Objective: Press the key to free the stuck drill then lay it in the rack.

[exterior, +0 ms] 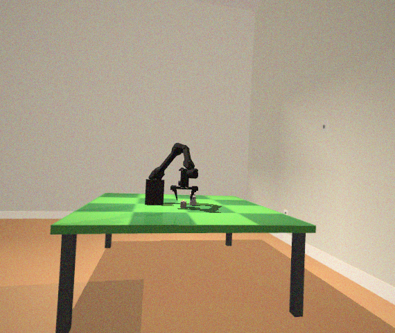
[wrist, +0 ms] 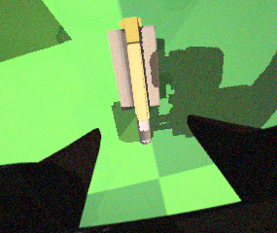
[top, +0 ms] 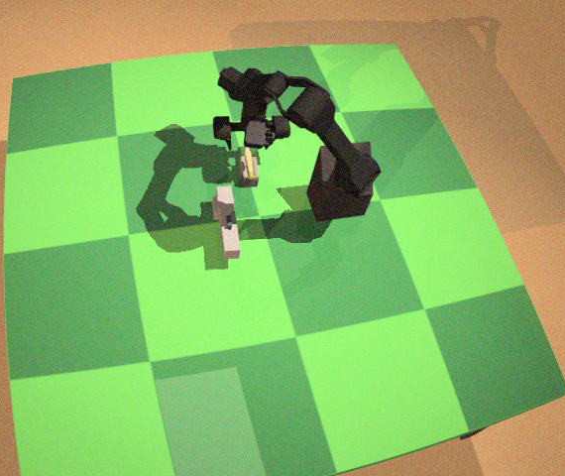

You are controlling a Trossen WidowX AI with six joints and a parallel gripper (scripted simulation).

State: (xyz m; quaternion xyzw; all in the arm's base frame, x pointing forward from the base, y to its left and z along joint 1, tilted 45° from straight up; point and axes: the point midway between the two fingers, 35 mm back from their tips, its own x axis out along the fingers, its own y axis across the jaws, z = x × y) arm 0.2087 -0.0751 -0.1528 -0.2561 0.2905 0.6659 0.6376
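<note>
The yellow drill has a grey tip. It lies lengthwise between the two pinkish walls of the small rack. In the wrist view its tip sticks out past the rack's near end. My gripper is wide open and empty, just above the drill's tip end, with one finger on each side. A long pale block stands near the rack, with a small dark piece, perhaps the key, at its middle.
The arm's dark base stands on the green checkered table, beside the rack and pale block. The arm arches above them and its shadow crosses the table near the block.
</note>
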